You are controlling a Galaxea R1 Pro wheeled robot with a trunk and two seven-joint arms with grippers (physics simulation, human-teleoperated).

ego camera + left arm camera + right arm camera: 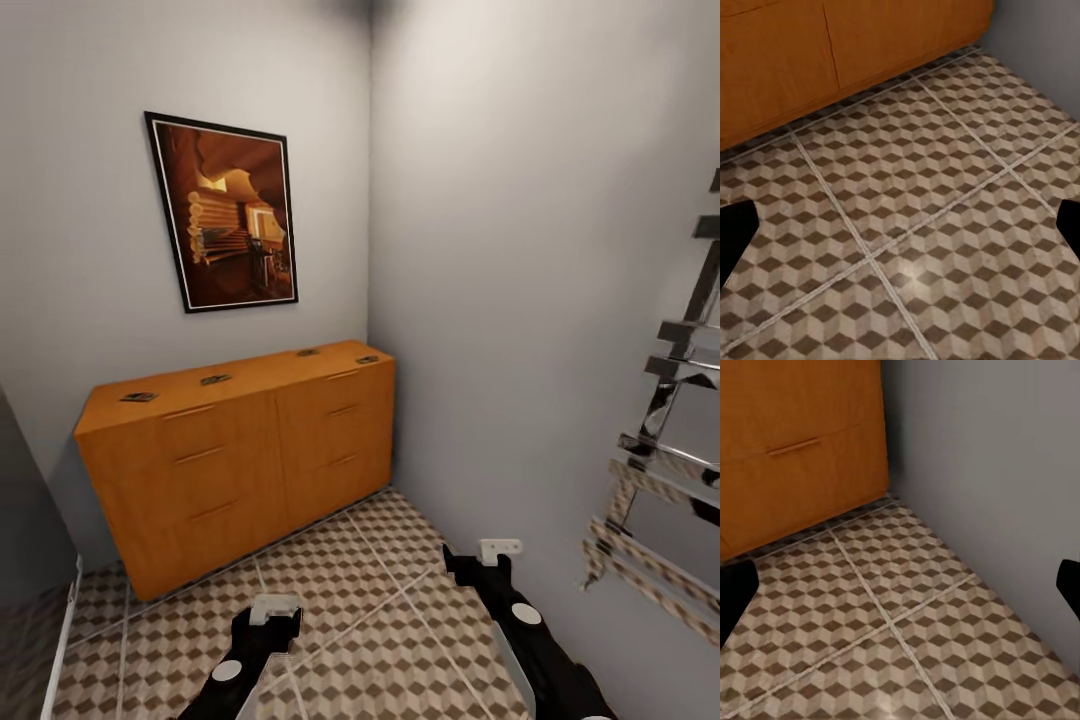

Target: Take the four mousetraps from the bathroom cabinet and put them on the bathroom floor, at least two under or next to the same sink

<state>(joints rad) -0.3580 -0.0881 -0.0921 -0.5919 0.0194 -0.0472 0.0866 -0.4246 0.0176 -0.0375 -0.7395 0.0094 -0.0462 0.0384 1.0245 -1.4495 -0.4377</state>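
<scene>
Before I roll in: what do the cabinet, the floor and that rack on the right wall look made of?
The cabinet looks like orange-brown wood or veneer, smooth satin, with faint grain. The floor looks like ceramic tile with a printed cube pattern, pale grout lines and a slight sheen. The rack looks like polished chrome metal, since its bars mirror the tiles.
</scene>
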